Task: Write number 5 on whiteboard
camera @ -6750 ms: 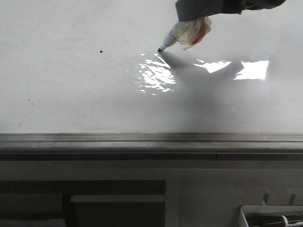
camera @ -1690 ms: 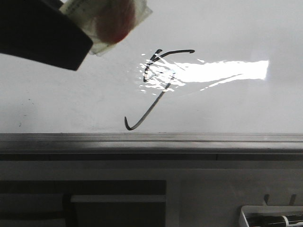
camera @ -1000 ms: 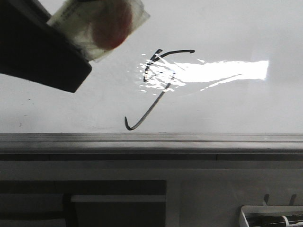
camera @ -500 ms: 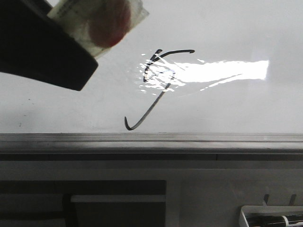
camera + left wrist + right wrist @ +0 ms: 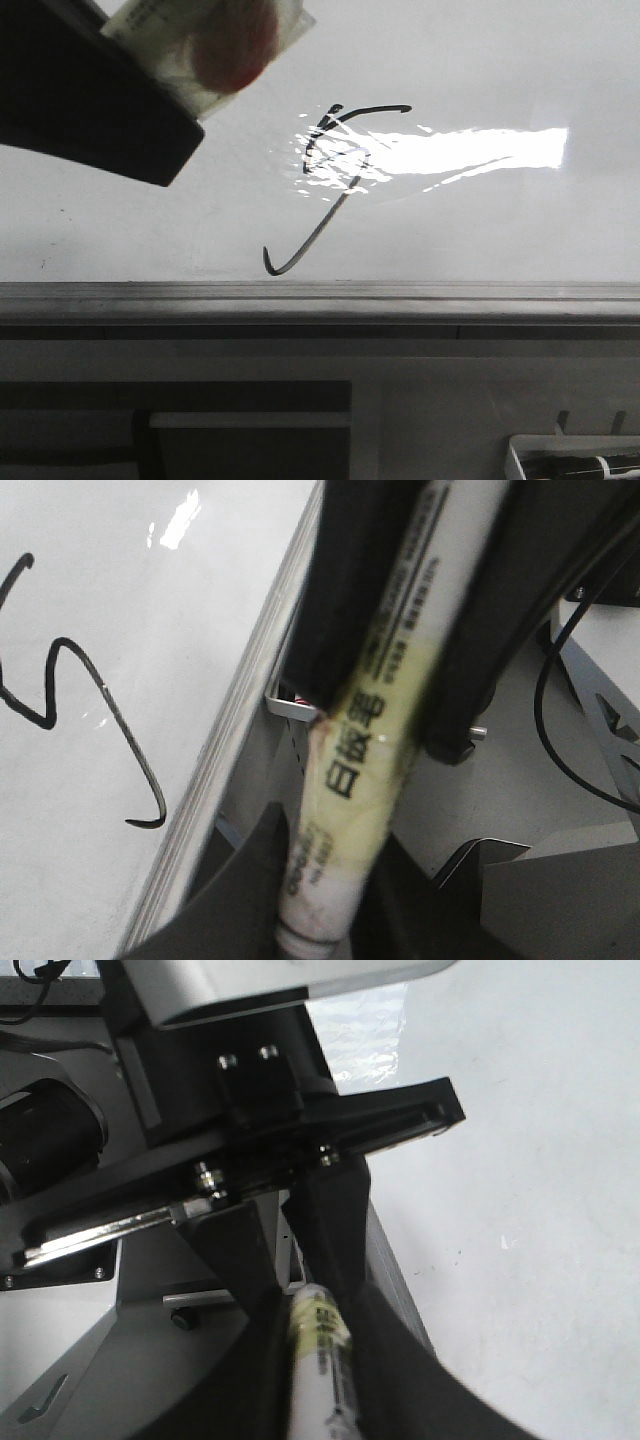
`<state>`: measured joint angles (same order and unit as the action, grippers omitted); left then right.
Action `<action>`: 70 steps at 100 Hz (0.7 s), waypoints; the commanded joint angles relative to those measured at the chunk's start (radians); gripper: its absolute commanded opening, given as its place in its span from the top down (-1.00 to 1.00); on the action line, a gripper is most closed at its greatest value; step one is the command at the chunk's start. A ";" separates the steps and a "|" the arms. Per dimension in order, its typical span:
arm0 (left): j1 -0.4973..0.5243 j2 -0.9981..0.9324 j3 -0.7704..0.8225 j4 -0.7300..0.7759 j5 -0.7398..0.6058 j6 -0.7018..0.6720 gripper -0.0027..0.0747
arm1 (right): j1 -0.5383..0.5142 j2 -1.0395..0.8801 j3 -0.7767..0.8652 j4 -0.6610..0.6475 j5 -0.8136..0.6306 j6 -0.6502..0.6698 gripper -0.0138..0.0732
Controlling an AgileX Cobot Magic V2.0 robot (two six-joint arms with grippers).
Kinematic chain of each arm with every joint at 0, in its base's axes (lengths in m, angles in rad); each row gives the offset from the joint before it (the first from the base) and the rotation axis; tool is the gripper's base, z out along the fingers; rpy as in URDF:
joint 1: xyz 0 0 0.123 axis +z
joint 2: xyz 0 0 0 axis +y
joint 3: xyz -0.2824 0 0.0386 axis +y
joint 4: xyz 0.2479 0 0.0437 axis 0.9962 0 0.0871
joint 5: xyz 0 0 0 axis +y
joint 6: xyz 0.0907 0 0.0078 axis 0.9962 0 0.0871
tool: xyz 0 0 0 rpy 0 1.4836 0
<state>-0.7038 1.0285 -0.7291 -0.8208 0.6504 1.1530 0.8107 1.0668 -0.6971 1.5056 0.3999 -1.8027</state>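
Whiteboard [image 5: 480, 230]: one, as I see it.
5 [image 5: 330, 185]: one, drawn near the whiteboard's rail [image 5: 320, 292], mid-edge.
Left gripper [image 5: 330, 920]: clamped on one marker [image 5: 355, 770], lifted off the whiteboard.
Right gripper [image 5: 310, 1360]: also clamped on a marker [image 5: 322, 1360].
Stray dots: I can't count them.

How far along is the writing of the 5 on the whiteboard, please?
Done: the number 5 stands complete on the whiteboard, top bar to hooked tail. In hand: the marker, held off the board in the left gripper. Left: apparently nothing but putting the marker away.
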 commanded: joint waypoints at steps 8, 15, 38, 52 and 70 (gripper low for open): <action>0.002 -0.009 -0.036 -0.087 -0.113 -0.063 0.98 | 0.003 -0.010 -0.030 0.025 0.048 -0.010 0.63; 0.002 -0.009 -0.034 -0.085 -0.113 -0.063 0.98 | 0.003 -0.010 -0.030 0.025 0.027 -0.005 0.36; 0.002 -0.009 0.012 -0.095 -0.168 -0.079 0.98 | 0.003 -0.063 -0.031 0.098 -0.179 0.007 -0.48; 0.002 -0.009 0.094 -0.206 -0.369 -0.129 0.98 | 0.003 -0.148 -0.031 0.107 -0.295 0.007 -0.50; 0.002 -0.004 0.186 -0.523 -0.650 -0.129 0.98 | 0.003 -0.230 -0.031 0.165 -0.367 0.007 -0.07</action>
<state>-0.7038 1.0292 -0.5424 -1.1899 0.1547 1.0380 0.8126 0.8748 -0.6971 1.6236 0.0652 -1.7947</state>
